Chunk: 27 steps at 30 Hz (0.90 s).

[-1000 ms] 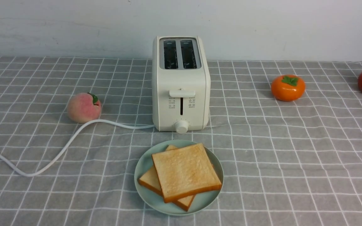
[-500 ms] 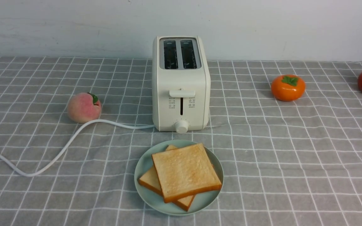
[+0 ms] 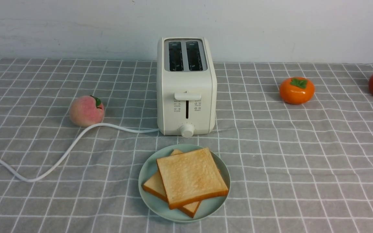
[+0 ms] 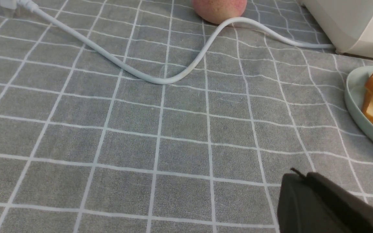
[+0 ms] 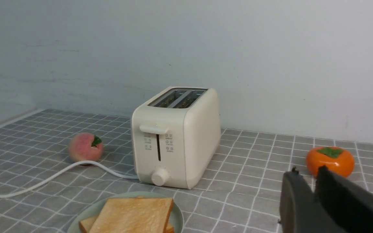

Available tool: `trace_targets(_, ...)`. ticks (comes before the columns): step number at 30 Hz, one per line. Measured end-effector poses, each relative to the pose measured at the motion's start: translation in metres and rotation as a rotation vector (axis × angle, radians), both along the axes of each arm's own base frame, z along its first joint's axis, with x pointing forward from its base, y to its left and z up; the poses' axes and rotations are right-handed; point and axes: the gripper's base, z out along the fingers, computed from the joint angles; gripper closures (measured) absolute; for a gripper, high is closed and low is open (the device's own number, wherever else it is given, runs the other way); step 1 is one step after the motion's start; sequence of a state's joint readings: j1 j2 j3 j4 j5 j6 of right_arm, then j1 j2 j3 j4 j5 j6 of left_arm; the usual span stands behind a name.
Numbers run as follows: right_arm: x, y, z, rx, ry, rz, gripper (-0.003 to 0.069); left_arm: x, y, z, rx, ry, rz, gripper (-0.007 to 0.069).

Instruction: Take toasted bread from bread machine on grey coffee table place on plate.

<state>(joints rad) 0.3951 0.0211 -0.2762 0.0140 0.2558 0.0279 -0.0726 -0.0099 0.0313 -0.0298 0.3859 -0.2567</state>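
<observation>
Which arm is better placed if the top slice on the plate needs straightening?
Probably the right: its wrist view takes in most of the top slice, while the left's catches only an edge.

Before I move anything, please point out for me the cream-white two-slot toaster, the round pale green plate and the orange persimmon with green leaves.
Cream-white two-slot toaster point(image 3: 173, 87): front view, upper front panel.
Round pale green plate point(image 3: 147, 200): front view, rim area.
Orange persimmon point(image 3: 295, 94): front view, glossy body.

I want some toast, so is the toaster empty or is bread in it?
It looks empty: no bread pokes out of the toaster's dark slots, and two slices lie on the plate.
</observation>
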Motion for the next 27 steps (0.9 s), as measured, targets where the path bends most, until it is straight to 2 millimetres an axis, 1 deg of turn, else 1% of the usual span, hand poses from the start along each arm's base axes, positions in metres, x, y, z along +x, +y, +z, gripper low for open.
trace_targets(2, 0.0, 0.0, -0.001, 0.005, 0.005, 0.005, 0.0563, 0.0, 0.0, 0.0, 0.0, 0.0, 0.0, 0.0622)
trace_targets(4, 0.002, 0.002, -0.006, 0.009, 0.019, 0.01, 0.056, 0.0, 0.0, 0.0, 0.0, 0.0, 0.0, 0.0622)
trace_targets(8, 0.007, 0.001, -0.033, -0.001, 0.073, -0.048, 0.0557, 0.0, 0.0, 0.0, 0.0, 0.0, 0.0, 0.0621)
trace_targets(9, 0.012, 0.0, -0.049, -0.013, 0.113, -0.109, 0.0554, 0.0, 0.0, 0.0, 0.0, 0.0, 0.0, 0.0621)
trace_targets(10, 0.016, -0.003, -0.072, -0.031, 0.178, -0.172, 0.0552, 0.0, 0.0, 0.0, 0.0, 0.0, 0.0, 0.0621)
trace_targets(11, 0.017, -0.003, -0.078, -0.036, 0.197, -0.181, 0.0552, 0.0, 0.0, 0.0, 0.0, 0.0, 0.0, 0.0621)
trace_targets(12, 0.018, -0.006, -0.1, -0.069, 0.317, -0.24, 0.0551, 0.0, 0.0, 0.0, 0.0, 0.001, 0.0, 0.0621)
trace_targets(13, 0.017, -0.008, -0.106, -0.081, 0.371, -0.271, 0.055, 0.0, 0.0, 0.0, 0.0, 0.0, 0.0, 0.0621)
trace_targets(17, 0.017, -0.011, -0.106, -0.073, 0.377, -0.333, 0.0545, 0.0, 0.0, 0.0, 0.0, 0.0, 0.0, 0.062)
trace_targets(27, 0.017, -0.011, -0.106, -0.074, 0.377, -0.336, 0.0531, 0.0, 0.0, 0.0, 0.0, 0.001, 0.0, 0.0613)
